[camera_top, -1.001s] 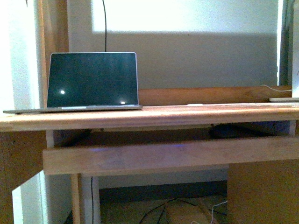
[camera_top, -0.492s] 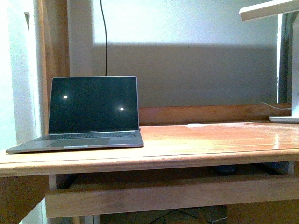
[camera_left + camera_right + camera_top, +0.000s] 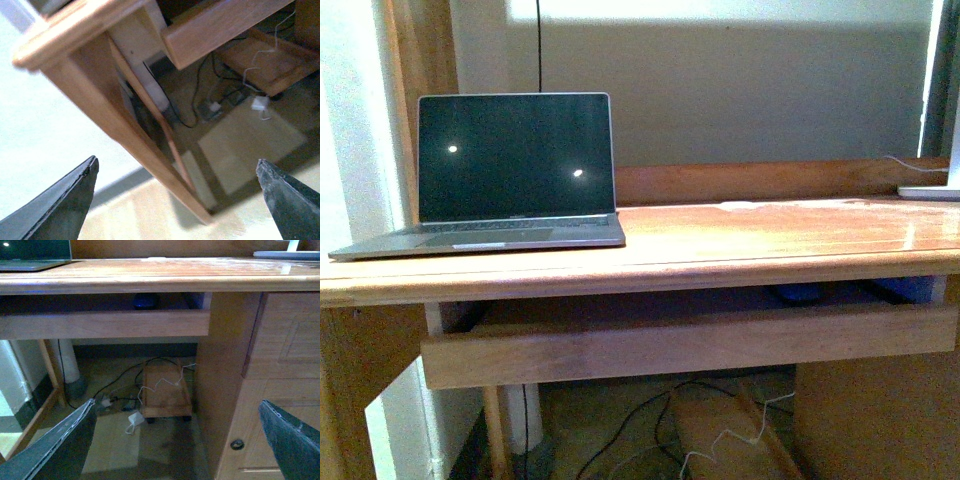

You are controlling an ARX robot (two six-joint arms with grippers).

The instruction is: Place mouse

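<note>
A small dark rounded shape, apparently the mouse [image 3: 145, 301], lies in the shadowed pull-out tray under the desktop. The front view shows it as a dark bluish lump [image 3: 799, 293] behind the tray's front board [image 3: 680, 345]. My right gripper [image 3: 177, 402] hangs open below desk height, in front of the tray and well short of the mouse, with nothing between its fingers. My left gripper [image 3: 176, 164] is open too, empty, low beside the desk's left side panel [image 3: 115, 125] above the floor. Neither arm shows in the front view.
An open laptop [image 3: 510, 165] with a dark screen stands on the wooden desktop [image 3: 770, 240] at the left. A white lamp base [image 3: 930, 190] sits at the far right. Cables, a white adapter [image 3: 135, 419] and a low wooden trolley [image 3: 165, 390] lie on the floor; drawers [image 3: 285, 370] stand at the right.
The front view has shifted: it rose from level with the desktop to looking down on it, then dropped a little. The lamp head seen half a second ago is out of frame.
</note>
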